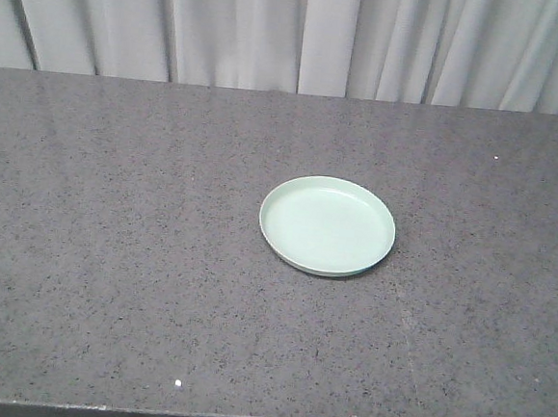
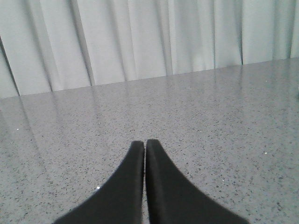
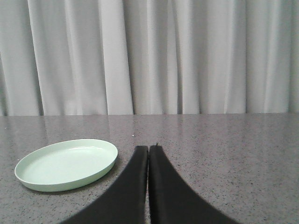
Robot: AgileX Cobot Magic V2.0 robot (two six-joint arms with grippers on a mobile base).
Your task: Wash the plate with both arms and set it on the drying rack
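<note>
Resting face-up on the counter (image 1: 111, 253), the plate (image 1: 327, 226) lies near, to the left of the right gripper (image 3: 148, 148), whose jaws are pressed together, empty. The left gripper (image 2: 145, 142), likewise closed on nothing, has no plate in view; the right gripper is judged nearer

Plate (image 1: 327, 226) sits on countertop (image 1: 111, 253), slightly R of ctr, w/ curtain (image 1: 274, 29) behind far edge.
</note>
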